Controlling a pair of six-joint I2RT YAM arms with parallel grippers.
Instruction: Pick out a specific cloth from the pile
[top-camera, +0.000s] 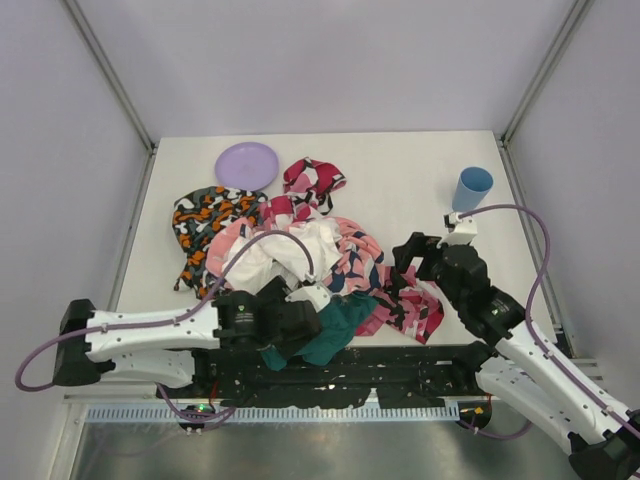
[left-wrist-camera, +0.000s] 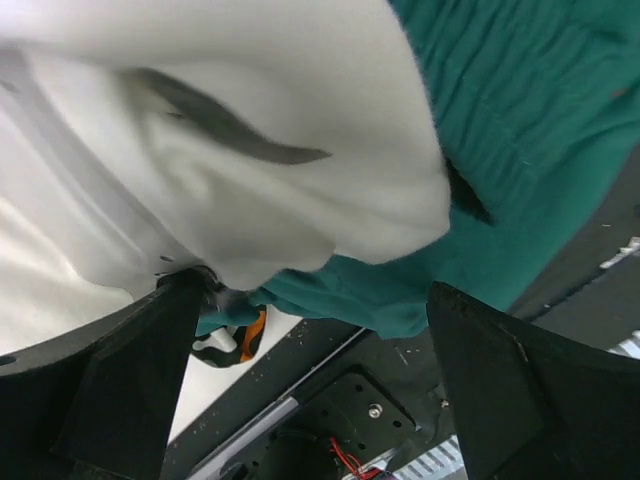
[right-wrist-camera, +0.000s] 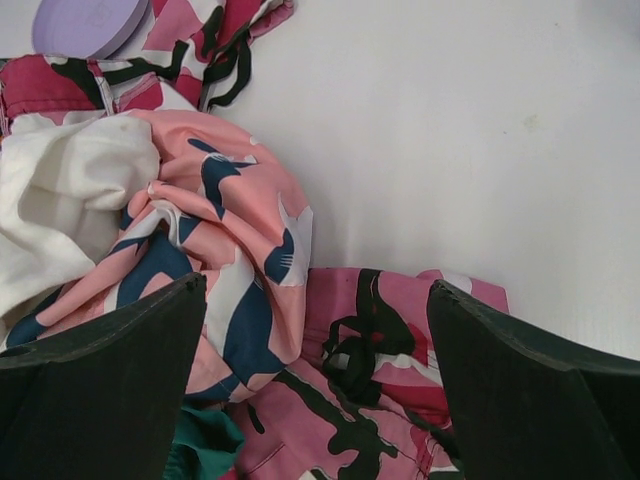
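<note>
On the white table (top-camera: 400, 170) the pile (top-camera: 345, 250) sprawls lengthwise left to right.

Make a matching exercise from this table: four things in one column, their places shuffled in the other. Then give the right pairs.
Things
1. purple plate
2. blue cup
3. teal cloth
4. orange-patterned garment

Places
a. upright at the right, apart from the pile
b. near side of the pile
c. left end of the pile
d. flat, just beyond the pile's far side

Pairs: 1-d, 2-a, 3-b, 4-c
</note>
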